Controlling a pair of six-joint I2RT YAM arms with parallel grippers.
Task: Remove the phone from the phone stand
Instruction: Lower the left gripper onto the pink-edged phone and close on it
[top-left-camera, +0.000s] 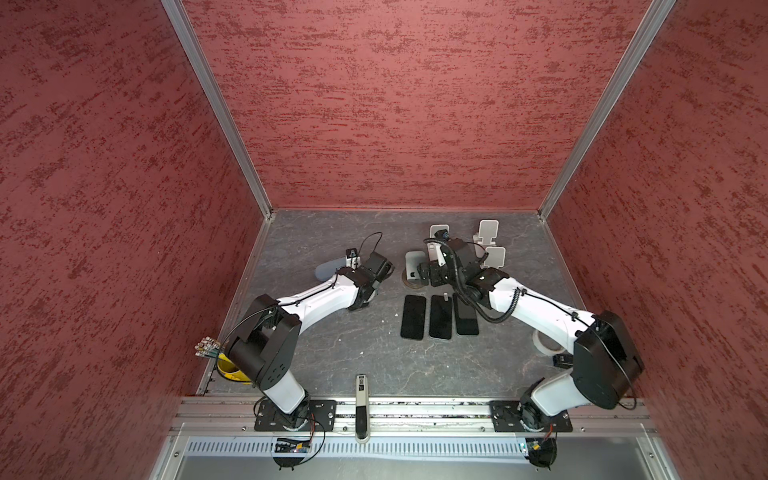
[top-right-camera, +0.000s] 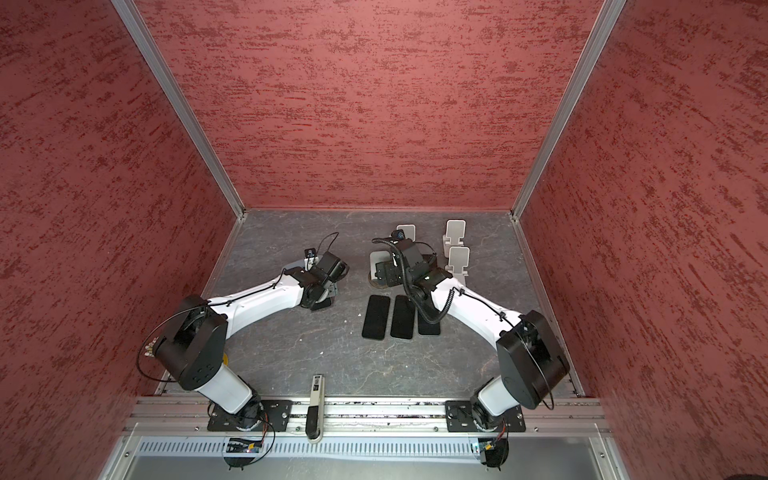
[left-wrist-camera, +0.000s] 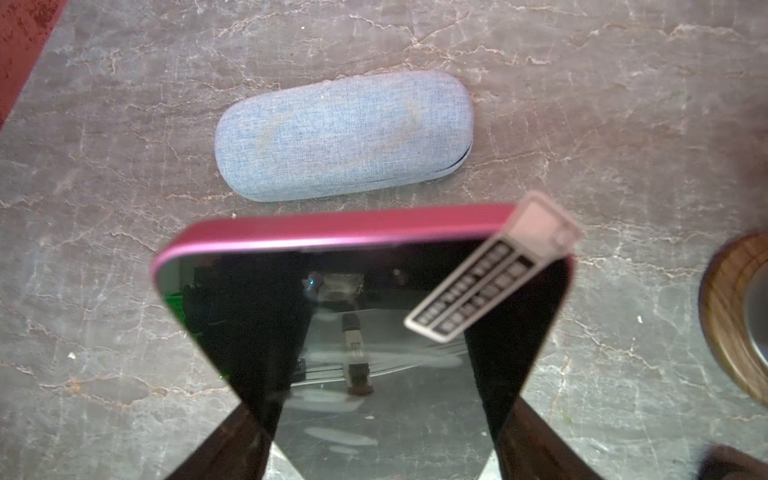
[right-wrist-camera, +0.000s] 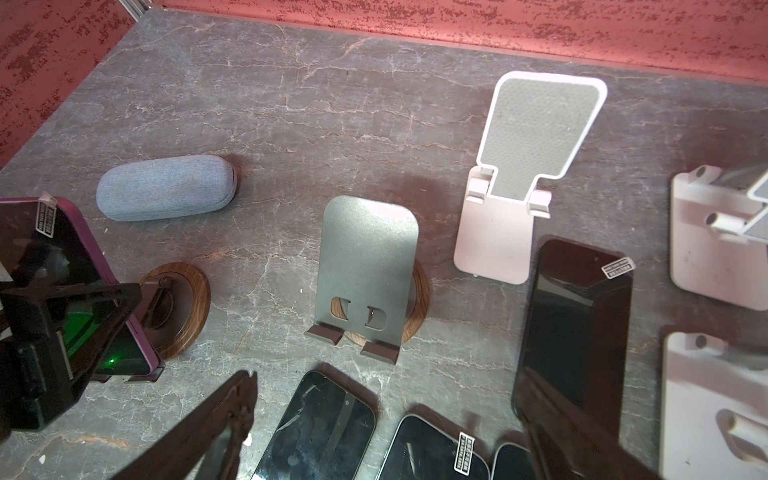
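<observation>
A phone (left-wrist-camera: 332, 232) with a magenta edge and a dark screen stands tilted between the fingers of my left gripper (left-wrist-camera: 382, 419), which is shut on its sides. In the right wrist view the same phone (right-wrist-camera: 62, 249) leans at a round wooden phone stand (right-wrist-camera: 183, 307), with the left gripper (right-wrist-camera: 70, 307) clamped across it. Whether its lower edge still rests on the stand is unclear. In both top views the left arm's wrist (top-left-camera: 365, 274) covers the phone. My right gripper (right-wrist-camera: 386, 424) hangs open and empty above flat black phones, near a grey stand (right-wrist-camera: 365, 266).
Four black phones (top-left-camera: 440, 318) lie on the table. The grey stand (top-left-camera: 413, 266) and white stands (top-left-camera: 488, 232) are at the back right. A grey glasses case (left-wrist-camera: 345, 137) lies just beyond the held phone. A tape roll (top-left-camera: 544, 343) sits under the right arm.
</observation>
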